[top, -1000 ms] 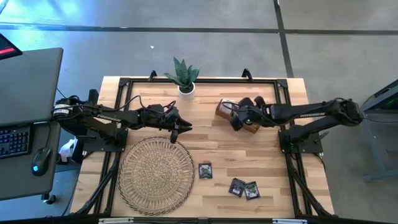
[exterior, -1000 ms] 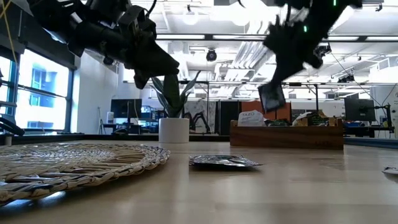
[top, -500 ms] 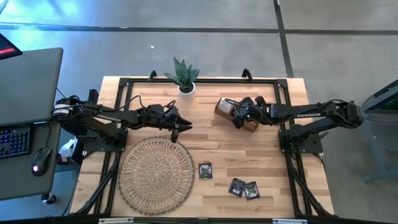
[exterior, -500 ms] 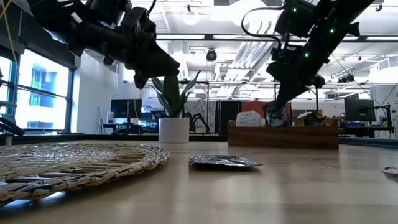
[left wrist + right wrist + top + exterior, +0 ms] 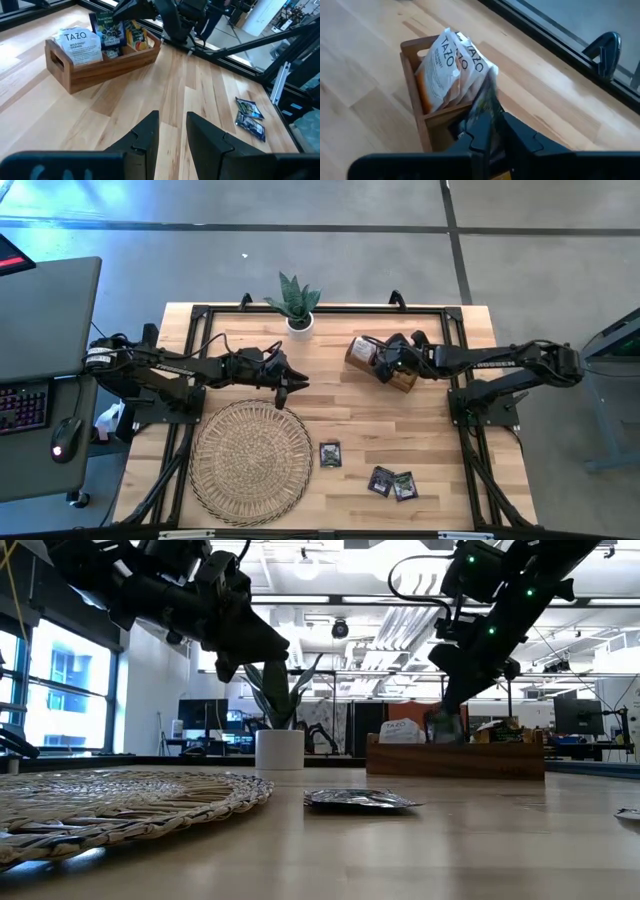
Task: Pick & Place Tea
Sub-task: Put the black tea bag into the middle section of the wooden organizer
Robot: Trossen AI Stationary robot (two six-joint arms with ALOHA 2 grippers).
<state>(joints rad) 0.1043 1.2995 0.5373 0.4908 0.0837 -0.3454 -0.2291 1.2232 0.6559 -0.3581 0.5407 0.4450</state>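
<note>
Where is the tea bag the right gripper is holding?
The dark tea bag is in the right gripper, over the wooden tray at the table's far right, beside the white tea bags.

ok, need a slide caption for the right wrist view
Right gripper lowers a dark sachet into the wooden tray, beside the white Tazo sachets.

White sachet [image 5: 80,42] reads "TAZO", probably "WILD SWEET ORANGE".

The right gripper [image 5: 487,135] pinches a dark tea sachet [image 5: 486,107] edge-on between its 2 fingers, low over the wooden tray [image 5: 415,85], just beside the white-and-orange TAZO sachets [image 5: 445,65] standing in an end compartment.
</note>
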